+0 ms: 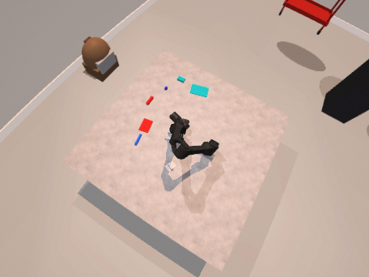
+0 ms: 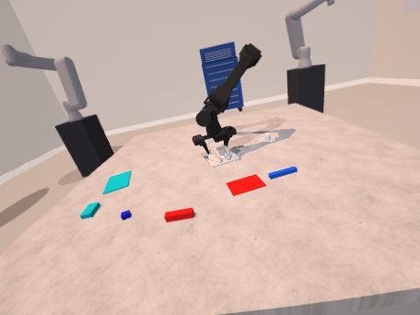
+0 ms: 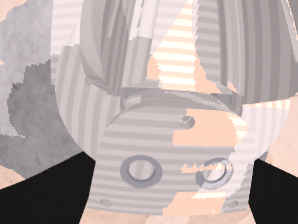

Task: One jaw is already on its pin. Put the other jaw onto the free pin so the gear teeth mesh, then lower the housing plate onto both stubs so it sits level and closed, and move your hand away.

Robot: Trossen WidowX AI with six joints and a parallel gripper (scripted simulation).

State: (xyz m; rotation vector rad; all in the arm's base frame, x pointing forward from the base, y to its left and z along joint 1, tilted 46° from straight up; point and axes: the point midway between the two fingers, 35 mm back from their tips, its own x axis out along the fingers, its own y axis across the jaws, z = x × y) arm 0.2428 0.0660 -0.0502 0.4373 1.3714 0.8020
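Observation:
My gripper (image 2: 217, 148) (image 3: 171, 162) is shut on the pale housing plate (image 3: 171, 195), with a black finger on each side of it. The plate has two ringed holes and lies across the near part of the gripper mechanism in the wrist view. Behind it two pale jaws, a left jaw (image 3: 107, 45) and a right jaw (image 3: 265, 55), run away from me with a gap between them. The white base (image 2: 226, 161) stands under the fingers. The pins, the stubs and the gear teeth are hidden, so I cannot tell whether the teeth mesh or the plate is seated.
A small white piece (image 1: 171, 166) (image 2: 268, 137) lies apart in the arm's shadow. A red sheet (image 1: 146, 125) (image 2: 246, 184), blue bar (image 1: 137, 139) (image 2: 283, 172), red bar (image 1: 150, 100) (image 2: 180, 215), dark blue cube (image 2: 125, 215) and two teal pieces lie farther off.

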